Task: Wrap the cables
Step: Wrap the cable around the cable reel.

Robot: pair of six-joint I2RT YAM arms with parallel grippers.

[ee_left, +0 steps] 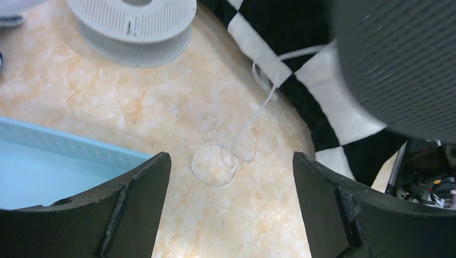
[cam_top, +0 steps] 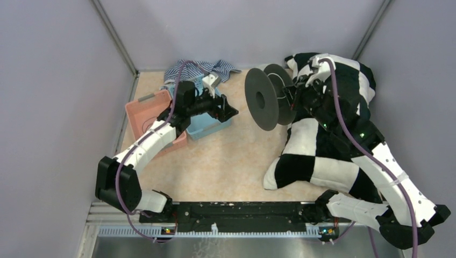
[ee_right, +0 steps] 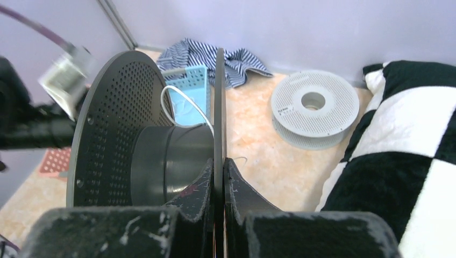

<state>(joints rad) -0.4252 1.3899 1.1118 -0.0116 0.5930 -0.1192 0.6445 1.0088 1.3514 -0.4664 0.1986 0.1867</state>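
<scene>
A thin white cable [ee_left: 256,114] lies on the tabletop in a small loose loop [ee_left: 200,173] and runs up to the spool in my right gripper. My left gripper [ee_left: 230,180] hovers above that loop, open, with nothing between its fingers; in the top view it [cam_top: 228,111] sits over the blue basket's edge. My right gripper [ee_right: 219,164] is shut on one flange of a black spool [ee_right: 115,123], which it holds on edge [cam_top: 262,98]. A white cable strand [ee_right: 185,97] arcs between the spool's flanges to the hub.
A blue basket [cam_top: 207,126] and a pink basket [cam_top: 141,115] stand at the left. A striped cloth [cam_top: 201,69] lies at the back. A grey spool [ee_right: 314,107] lies flat near the large black-and-white cushion [cam_top: 322,161] on the right. Walls close in on both sides.
</scene>
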